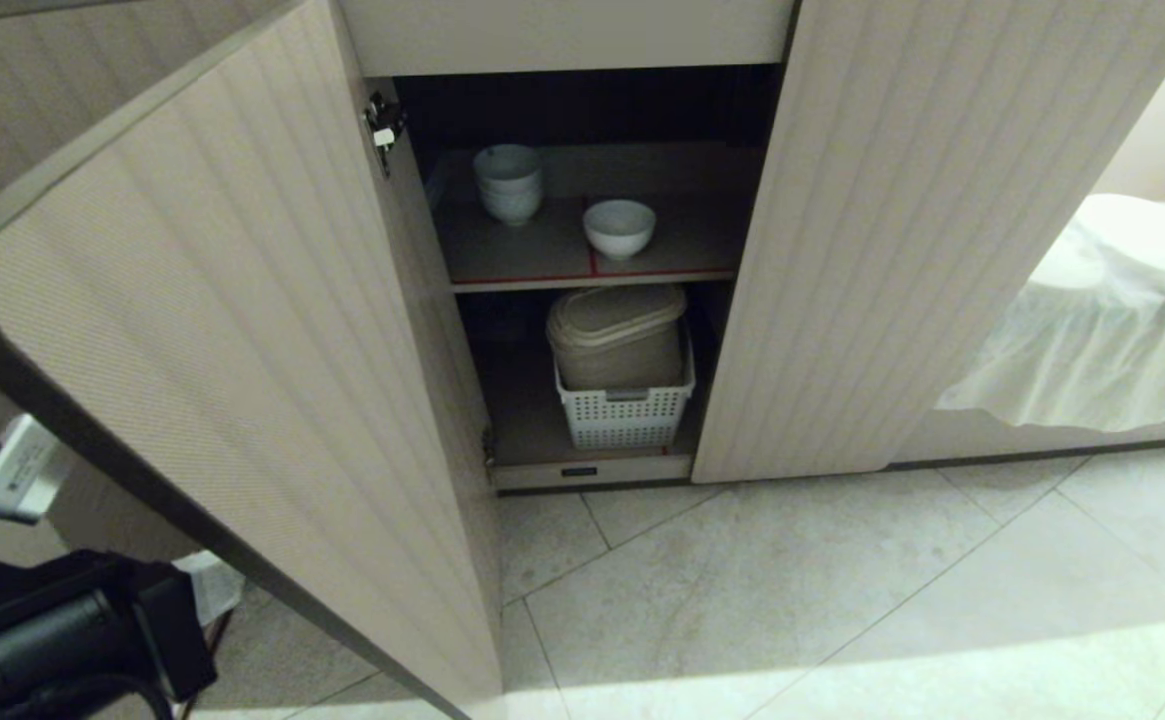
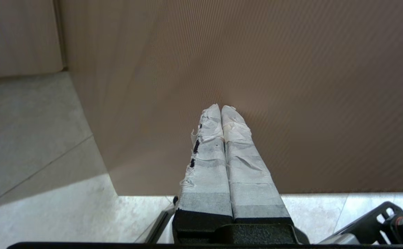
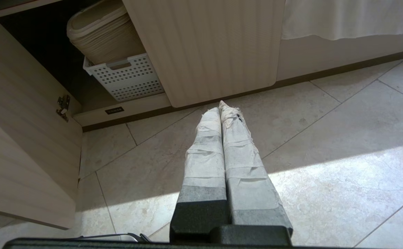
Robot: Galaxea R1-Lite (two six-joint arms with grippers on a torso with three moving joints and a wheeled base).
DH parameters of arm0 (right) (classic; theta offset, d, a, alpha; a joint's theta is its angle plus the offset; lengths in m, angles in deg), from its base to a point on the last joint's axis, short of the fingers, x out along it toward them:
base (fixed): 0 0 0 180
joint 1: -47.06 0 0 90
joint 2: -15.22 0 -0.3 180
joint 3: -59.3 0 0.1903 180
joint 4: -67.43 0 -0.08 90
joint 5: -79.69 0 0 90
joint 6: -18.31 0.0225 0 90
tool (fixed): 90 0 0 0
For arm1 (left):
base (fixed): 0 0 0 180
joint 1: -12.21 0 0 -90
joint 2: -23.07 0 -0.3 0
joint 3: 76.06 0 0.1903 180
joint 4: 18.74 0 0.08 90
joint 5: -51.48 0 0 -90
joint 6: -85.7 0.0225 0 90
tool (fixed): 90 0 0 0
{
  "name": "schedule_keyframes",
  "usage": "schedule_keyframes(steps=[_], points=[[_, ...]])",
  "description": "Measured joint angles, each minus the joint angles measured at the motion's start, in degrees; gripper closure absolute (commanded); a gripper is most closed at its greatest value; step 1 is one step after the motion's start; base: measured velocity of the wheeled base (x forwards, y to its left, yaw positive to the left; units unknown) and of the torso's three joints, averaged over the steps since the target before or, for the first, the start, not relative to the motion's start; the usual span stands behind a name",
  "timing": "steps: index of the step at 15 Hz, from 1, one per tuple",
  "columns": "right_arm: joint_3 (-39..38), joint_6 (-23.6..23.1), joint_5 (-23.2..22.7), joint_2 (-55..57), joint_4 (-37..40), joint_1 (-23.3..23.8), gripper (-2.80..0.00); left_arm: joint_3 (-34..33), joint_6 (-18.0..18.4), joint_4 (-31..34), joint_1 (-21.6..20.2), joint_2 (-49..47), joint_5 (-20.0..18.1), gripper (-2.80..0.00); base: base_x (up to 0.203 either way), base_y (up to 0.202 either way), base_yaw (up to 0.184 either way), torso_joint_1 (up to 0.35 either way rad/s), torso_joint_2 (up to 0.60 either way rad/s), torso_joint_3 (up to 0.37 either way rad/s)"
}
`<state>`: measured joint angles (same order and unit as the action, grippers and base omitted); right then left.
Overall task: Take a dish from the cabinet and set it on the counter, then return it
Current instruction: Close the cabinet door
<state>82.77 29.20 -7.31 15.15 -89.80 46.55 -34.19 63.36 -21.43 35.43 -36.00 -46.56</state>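
The cabinet (image 1: pixel 892 250) stands with its left door (image 1: pixel 242 330) swung wide toward me and its right door closed. On the red-edged upper shelf (image 1: pixel 542 258) sits the dish (image 1: pixel 619 228), a small white bowl standing alone. A stack of like bowls (image 1: pixel 508 184) is to its left. My left arm (image 1: pixel 52 630) is low at the left, behind the open door, which hides its fingertips in the head view. The left gripper (image 2: pixel 221 108) is shut and empty, tips close to the door's ribbed outer face (image 2: pixel 274 69). The right gripper (image 3: pixel 220 108) is shut and empty above the floor, before the cabinet's base. The counter is out of view.
On the cabinet's bottom shelf a white perforated basket (image 1: pixel 625 415) holds a beige lidded container (image 1: pixel 617 335). A white cloth (image 1: pixel 1112 310) drapes over something to the right of the cabinet. Pale floor tiles (image 1: pixel 842 600) stretch in front.
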Motion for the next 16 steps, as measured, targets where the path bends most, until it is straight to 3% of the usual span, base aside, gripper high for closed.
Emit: schedule_keyframes(steps=[4, 16], points=[[0.01, 0.02, -0.02, 0.0, 0.02, 0.0, 0.0, 1.9, -0.09, -0.91, 1.8, -2.45, 0.0, 0.0, 0.0, 0.0, 0.0, 0.0, 0.0, 0.0], [0.01, 0.03, -0.02, 0.0, 0.01, 0.0, 0.0, 3.22, -1.18, -18.14, 5.38, -15.5, 0.06, 0.0, 0.0, 0.0, 0.0, 0.0, 0.0, 0.0]])
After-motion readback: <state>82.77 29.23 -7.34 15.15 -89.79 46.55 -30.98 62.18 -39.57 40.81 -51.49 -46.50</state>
